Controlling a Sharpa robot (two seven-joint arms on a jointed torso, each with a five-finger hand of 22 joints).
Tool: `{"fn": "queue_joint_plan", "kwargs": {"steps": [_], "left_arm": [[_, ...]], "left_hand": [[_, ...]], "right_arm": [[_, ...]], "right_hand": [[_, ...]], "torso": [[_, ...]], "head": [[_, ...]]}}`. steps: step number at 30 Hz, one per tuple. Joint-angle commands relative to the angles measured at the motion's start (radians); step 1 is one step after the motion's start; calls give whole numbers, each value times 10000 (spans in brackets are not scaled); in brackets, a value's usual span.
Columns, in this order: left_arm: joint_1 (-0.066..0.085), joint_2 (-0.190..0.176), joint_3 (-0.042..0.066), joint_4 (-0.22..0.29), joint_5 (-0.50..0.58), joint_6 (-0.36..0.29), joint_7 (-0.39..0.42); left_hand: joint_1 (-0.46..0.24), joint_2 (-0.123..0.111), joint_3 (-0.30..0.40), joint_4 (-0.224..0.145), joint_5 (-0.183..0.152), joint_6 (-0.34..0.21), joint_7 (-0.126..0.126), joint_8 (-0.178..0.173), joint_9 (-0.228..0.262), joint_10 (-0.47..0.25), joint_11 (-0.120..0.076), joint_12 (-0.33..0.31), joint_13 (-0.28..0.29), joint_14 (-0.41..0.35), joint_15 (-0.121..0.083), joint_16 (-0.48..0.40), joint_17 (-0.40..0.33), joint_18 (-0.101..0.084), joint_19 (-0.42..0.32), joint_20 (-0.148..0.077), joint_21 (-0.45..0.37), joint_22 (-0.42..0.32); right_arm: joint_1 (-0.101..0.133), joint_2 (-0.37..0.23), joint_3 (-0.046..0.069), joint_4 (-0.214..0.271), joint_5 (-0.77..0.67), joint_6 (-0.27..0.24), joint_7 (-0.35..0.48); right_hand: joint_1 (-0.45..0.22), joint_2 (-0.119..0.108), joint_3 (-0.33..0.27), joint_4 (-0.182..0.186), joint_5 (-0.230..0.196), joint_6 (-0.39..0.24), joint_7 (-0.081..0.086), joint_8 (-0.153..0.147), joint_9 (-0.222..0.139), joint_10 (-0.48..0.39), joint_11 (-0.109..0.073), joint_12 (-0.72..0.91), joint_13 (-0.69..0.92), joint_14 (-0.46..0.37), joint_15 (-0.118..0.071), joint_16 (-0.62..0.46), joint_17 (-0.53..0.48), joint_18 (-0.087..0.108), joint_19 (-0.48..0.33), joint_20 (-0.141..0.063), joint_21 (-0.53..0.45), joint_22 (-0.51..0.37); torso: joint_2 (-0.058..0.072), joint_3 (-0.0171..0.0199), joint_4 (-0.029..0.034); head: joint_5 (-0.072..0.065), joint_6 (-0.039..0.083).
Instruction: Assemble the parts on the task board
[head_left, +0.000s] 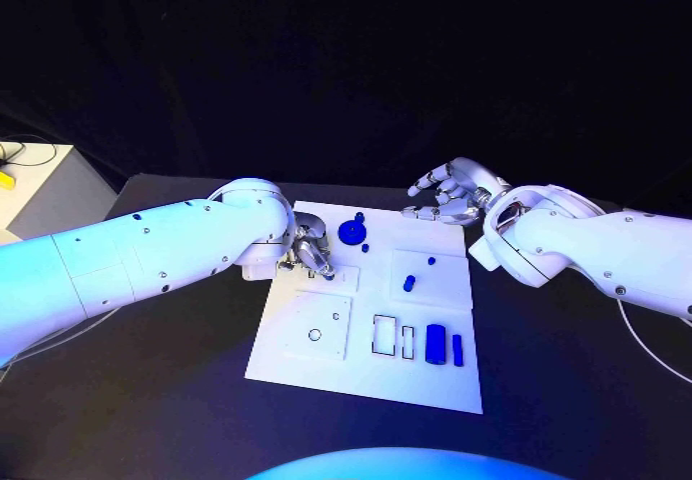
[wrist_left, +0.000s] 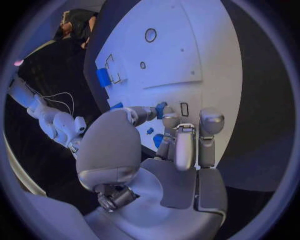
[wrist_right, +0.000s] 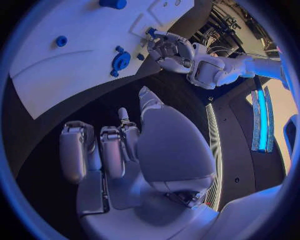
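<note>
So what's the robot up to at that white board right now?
It's assembling small blue parts on the white board. The left robot hand is held above the board's far left part, fingers close to a small blue piece; whether it grips it is unclear. The right robot hand hovers empty past the far edge.

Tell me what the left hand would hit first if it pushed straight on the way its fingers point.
Probably the task board itself: the left hand hangs over its far left part, fingers angled down at the white surface. A small blue part sits near the fingertips, but depth is unclear.
</note>
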Motion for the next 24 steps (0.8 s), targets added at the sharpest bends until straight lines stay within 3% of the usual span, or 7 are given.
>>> {"fn": "queue_joint_plan", "kwargs": {"steps": [1, 13, 24], "left_arm": [[-33, -9, -24, 4, -193, -166, -36], [-53, -41, -23, 95, -156, -415, -21], [-111, -357, -14, 566, -17, -928, 17]], "left_hand": [[10, 74, 1917, -1986, 78, 63, 0, 19, 8, 73, -3, 43, 18, 589, -52, 42, 1237, -105, 80, -11, 34, 22], [-11, 61, 1919, -2010, 130, 111, -9, 3, 14, 156, -11, 92, 103, 604, -60, 56, 1264, -121, 140, -15, 91, 116], [-45, 21, 1944, -2056, 231, 201, -34, -24, 23, 270, -35, 145, 201, 638, -80, 86, 1333, -146, 235, -28, 181, 261]], "right_arm": [[-9, 3, 1, 0, -94, 132, 46], [-18, -1, 1, 3, -94, 133, 49], [-22, -34, 1, 11, -94, 128, 49]], "right_hand": [[-16, 93, 65, -12, 55, 39, -6, -40, -16, -60, 12, -8, 1100, 1042, 35, 1, 2569, 64, 419, 52, -31, 1631], [-16, 93, 65, -12, 55, 39, -6, -40, -16, -60, 12, -8, 1100, 1042, 35, 1, 2569, 64, 419, 52, -31, 1631], [-16, 93, 65, -12, 55, 39, -6, -40, -16, -60, 12, -8, 1100, 1042, 35, 1, 2569, 64, 419, 52, -31, 1631]], "torso": [[4, -1, -6], [8, 8, -4], [9, 4, -8]], "head": [[0, 5], [7, 16], [-23, -2]]}}
